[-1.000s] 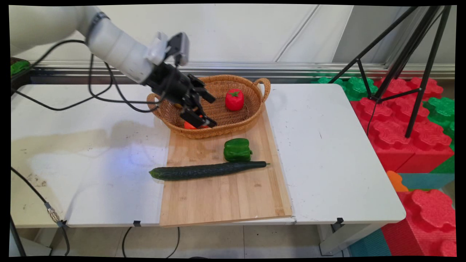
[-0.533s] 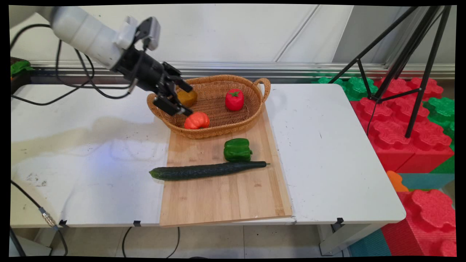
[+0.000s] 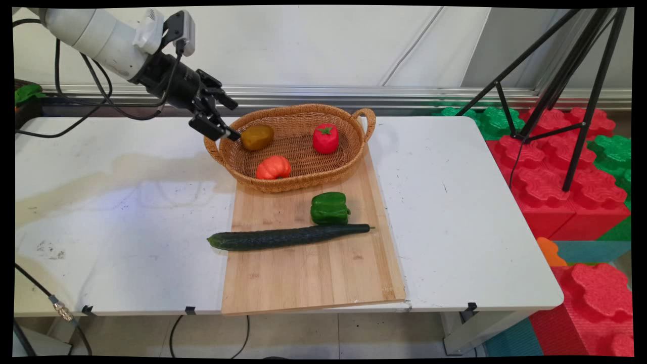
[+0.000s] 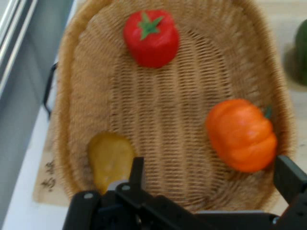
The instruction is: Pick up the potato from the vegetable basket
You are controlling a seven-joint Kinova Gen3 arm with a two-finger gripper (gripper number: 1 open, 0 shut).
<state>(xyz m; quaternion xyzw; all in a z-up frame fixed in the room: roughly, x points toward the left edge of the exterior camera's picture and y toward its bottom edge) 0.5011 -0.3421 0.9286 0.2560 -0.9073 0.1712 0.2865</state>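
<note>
The gripper (image 3: 218, 117), jaws spread and empty, hangs over the basket's (image 3: 354, 151) left rim, nearest the yellow-brown pear (image 3: 257, 137).

hand (image 3: 221, 117) pulled up and back out of the basket (image 3: 303, 174), now empty and spread wide off its left rim, orange pumpkin (image 3: 273, 167) left lying inside, near the front wall
</note>
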